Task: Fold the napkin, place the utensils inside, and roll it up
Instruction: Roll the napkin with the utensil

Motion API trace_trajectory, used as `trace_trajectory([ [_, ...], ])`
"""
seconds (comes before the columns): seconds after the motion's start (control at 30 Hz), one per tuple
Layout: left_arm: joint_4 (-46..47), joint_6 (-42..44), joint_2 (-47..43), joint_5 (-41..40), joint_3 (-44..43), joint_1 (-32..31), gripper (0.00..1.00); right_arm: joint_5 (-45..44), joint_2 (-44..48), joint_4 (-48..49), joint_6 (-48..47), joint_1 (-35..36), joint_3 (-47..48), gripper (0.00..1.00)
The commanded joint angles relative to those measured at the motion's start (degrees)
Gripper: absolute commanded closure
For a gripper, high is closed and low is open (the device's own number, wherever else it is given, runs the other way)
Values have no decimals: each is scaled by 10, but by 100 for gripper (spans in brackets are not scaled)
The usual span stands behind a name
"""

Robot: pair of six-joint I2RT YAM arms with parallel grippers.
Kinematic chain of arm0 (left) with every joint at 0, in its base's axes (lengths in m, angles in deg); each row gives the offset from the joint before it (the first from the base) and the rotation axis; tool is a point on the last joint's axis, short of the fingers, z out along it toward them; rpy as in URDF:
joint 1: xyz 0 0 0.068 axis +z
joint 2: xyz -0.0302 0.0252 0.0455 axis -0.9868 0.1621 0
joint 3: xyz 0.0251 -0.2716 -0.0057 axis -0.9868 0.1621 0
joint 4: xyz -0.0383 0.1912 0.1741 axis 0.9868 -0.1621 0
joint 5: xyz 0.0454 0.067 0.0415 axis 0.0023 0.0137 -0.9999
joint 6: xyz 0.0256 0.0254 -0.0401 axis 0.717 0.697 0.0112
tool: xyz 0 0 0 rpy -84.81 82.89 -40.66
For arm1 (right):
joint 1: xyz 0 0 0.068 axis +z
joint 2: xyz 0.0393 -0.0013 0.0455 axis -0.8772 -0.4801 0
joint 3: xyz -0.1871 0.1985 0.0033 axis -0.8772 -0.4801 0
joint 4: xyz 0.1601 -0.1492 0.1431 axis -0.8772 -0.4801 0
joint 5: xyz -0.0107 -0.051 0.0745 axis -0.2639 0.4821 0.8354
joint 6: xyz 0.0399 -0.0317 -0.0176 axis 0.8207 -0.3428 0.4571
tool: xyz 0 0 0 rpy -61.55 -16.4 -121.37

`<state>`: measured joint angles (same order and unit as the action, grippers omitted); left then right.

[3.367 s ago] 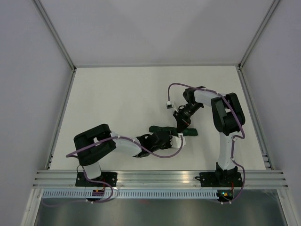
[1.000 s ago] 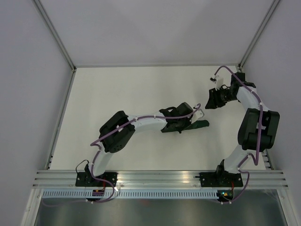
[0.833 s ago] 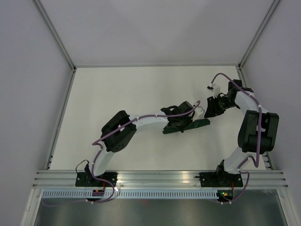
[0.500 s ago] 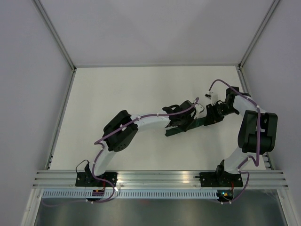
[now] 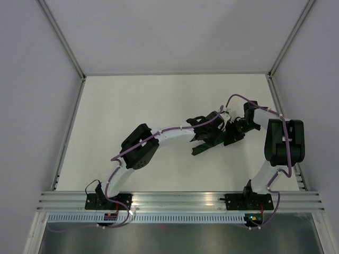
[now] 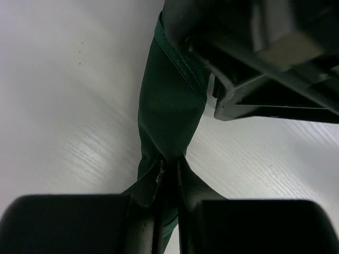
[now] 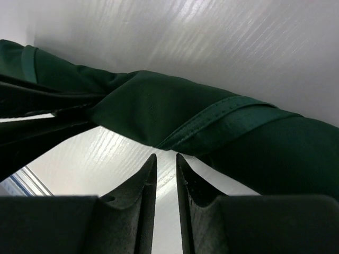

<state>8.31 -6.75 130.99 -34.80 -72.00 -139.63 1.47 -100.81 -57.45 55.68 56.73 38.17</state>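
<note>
2 wrist views: left end effector (image 6: pixel 168 163) tight on napkin (image 6: pixel 169 106), right end effector (image 7: pixel 165 156) ajar.

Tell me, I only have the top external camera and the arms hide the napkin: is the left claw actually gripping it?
Observer: Yes. The left wrist view shows the left claw shut on a pinch of the green napkin.
Operator: And the right claw?
Observer: Its wrist view shows a narrow gap between the jaws, nothing in it; it sits just short of the napkin.
Operator: Is the napkin rolled?
Observer: Bunched into a narrow twisted roll, a stitched hem crossing it.
</note>
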Motion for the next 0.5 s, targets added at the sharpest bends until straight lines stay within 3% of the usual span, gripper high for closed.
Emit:
trace_trajectory([
  [0.0,-69,-50,60,8,0,-5,88,-21,-25,22,23,6,11,74],
  [0.47,-56,-88,99,29,-67,-8,67,-45,-95,60,89,16,92,76],
])
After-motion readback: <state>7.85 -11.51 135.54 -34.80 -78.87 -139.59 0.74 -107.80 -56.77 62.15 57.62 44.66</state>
